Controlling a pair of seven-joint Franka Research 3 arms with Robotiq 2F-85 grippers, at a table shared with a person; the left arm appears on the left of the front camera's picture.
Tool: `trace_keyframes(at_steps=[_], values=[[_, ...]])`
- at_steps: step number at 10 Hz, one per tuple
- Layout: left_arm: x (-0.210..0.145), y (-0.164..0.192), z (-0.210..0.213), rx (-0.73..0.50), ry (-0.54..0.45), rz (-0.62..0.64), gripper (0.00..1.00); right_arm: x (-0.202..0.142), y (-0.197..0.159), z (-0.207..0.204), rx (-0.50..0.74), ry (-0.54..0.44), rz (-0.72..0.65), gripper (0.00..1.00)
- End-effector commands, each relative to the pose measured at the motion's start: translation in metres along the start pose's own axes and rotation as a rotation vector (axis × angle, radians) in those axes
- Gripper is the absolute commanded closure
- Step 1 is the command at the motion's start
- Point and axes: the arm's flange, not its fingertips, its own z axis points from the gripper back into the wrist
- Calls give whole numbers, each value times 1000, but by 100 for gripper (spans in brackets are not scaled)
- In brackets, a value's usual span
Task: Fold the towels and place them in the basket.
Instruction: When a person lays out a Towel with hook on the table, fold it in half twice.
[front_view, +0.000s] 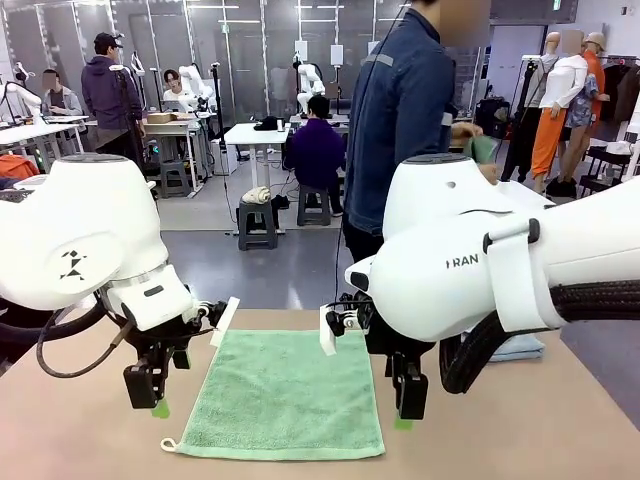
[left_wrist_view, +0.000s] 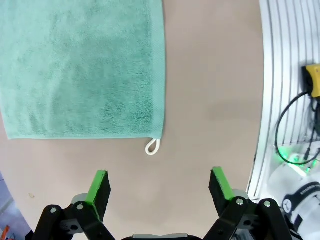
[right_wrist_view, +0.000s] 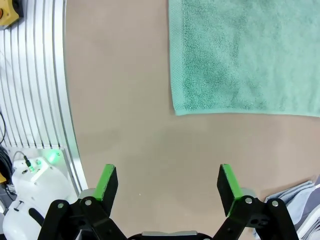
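A mint green towel (front_view: 285, 395) lies spread flat on the tan table, its white corner loop (front_view: 168, 444) at the near left. My left gripper (front_view: 148, 392) hangs open just off the towel's left edge. In the left wrist view the towel (left_wrist_view: 85, 65) and its loop (left_wrist_view: 152, 146) lie ahead of the open left gripper (left_wrist_view: 160, 187), with bare table between. My right gripper (front_view: 408, 400) hangs open by the towel's right edge. The right wrist view has the towel's corner (right_wrist_view: 245, 55) ahead of the right gripper (right_wrist_view: 167, 185). A pale blue-grey towel (front_view: 520, 348) lies behind the right arm. The basket is out of view.
A person in a dark blue jacket (front_view: 400, 120) stands at the far side, turned to the right. A ribbed metal rail (left_wrist_view: 280, 75) with cables and a yellow device (left_wrist_view: 312, 85) borders the table on my side. The pale towel (right_wrist_view: 295, 197) sits well away from the right fingers.
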Motion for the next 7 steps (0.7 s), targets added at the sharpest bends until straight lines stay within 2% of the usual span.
trace_keyframes(at_steps=[1, 4, 7], values=[[6, -23, -18, 13, -9, -34, 0, 10, 15, -31, -38, -55, -23, 0], [7, -46, -47, 56, 55, -52, 0, 22, 33, -68, -93, -40, -39, 0], [6, -51, -70, 118, 72, 23, 0, 30, 32, -95, -111, -18, -40, 0]])
